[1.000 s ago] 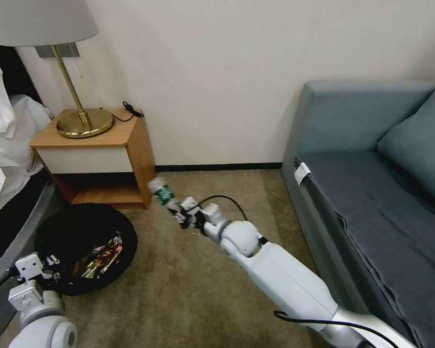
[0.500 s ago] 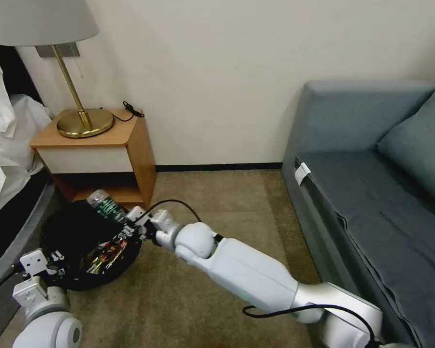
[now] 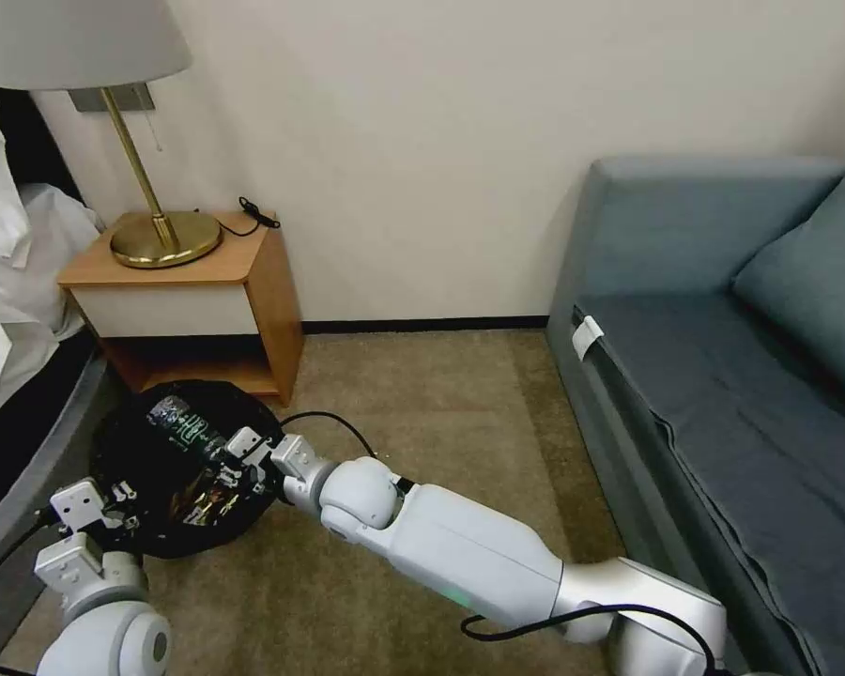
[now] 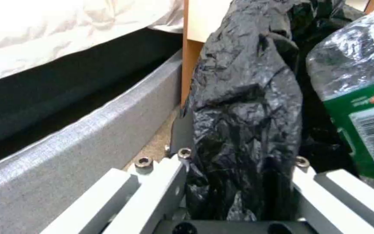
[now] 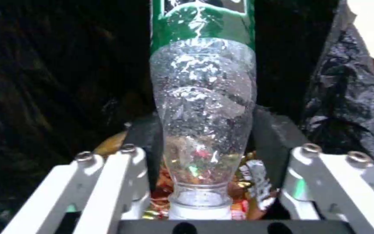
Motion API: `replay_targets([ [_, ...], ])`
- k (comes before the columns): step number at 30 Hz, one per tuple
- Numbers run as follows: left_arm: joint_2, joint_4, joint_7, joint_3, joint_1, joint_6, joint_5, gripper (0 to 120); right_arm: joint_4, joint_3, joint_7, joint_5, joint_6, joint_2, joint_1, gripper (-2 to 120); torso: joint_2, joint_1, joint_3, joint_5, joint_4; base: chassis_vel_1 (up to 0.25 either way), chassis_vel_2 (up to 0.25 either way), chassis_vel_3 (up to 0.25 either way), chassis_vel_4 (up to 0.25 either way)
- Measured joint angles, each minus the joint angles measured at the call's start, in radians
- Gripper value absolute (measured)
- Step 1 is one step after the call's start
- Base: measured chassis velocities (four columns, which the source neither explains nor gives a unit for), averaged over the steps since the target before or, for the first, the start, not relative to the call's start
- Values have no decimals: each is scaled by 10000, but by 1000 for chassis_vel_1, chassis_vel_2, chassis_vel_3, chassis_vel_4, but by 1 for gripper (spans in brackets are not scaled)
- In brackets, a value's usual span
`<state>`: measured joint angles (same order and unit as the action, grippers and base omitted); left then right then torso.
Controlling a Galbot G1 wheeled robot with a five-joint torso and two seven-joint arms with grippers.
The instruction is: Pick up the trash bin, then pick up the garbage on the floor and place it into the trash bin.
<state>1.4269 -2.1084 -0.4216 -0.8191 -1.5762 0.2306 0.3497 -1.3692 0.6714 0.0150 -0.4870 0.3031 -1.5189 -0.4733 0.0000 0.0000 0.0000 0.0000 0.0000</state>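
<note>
The trash bin (image 3: 131, 451), lined with a crinkly black bag (image 4: 247, 107), is near the nightstand at the left. My left gripper (image 3: 113, 502) is shut on its near rim, with bag plastic bunched between the fingers (image 4: 239, 162). My right gripper (image 3: 239, 460) reaches over the bin's right rim, opening around the garbage, a clear bottle with a green label (image 3: 180, 427) (image 5: 202, 97). Its black pads (image 5: 146, 139) are letting go of the bottle's sides and the bottle points into the bin's mouth. Shiny red and gold wrappers (image 3: 202, 502) (image 5: 245, 182) lie inside the bin under the bottle.
A wooden nightstand (image 3: 253, 282) with a brass lamp (image 3: 160, 235) stands just behind the bin. The bed's grey frame (image 4: 79, 136) runs along the left. A blue-grey sofa (image 3: 723, 357) fills the right side. Beige carpet (image 3: 441, 404) lies open between them.
My right arm swung left, carrying the bottle from above the carpet to over the bin's opening and lower into it. The bin and left gripper shifted slightly right and away.
</note>
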Motion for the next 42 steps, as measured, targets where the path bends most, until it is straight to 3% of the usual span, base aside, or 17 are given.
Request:
replay_targets([
  [13, 108, 51, -7, -35, 91, -9, -8, 4, -292, -159, 152, 162, 52, 316, -34, 88, 0, 0, 0, 1, 0, 0, 0, 0, 0],
  [16, 109, 121, -149, -194, 224, 16, 511, 4, -454, -673, 48, 267, 16, 519, -169, 99, 0, 0, 0, 2, 1, 0, 0, 0, 0],
  [20, 45, 182, -326, -412, 291, 18, 1385, 4, -760, -1739, 46, 430, -73, 848, -459, 100, 0, 0, 0, 3, -2, 0, 0, 0, 0],
  [31, -21, 536, -858, -705, 365, -252, 2550, 4, -1253, -3884, 460, 802, -302, 1439, -1142, 100, 0, 0, 0, 2, 0, 0, 0, 0, 0],
  [38, -49, 1141, -1109, -908, 493, -758, 3894, 4, -1105, -5253, 814, 1415, -762, 1837, -1847, 100, -1, 0, 0, 3, 0, 0, 0, 0, 0],
  [41, -138, 1902, -1003, -890, 739, -1507, 4666, 4, -1054, -5838, 1144, 1806, -947, 1911, -2353, 100, 0, 0, 0, 3, -1, 0, 0, 0, 0],
  [42, -138, 1902, -1003, -890, 739, -1507, 4666, 4, -1054, -5838, 1144, 1806, -947, 1911, -2353, 100, 0, 0, 0, 3, -1, 0, 0, 0, 0],
])
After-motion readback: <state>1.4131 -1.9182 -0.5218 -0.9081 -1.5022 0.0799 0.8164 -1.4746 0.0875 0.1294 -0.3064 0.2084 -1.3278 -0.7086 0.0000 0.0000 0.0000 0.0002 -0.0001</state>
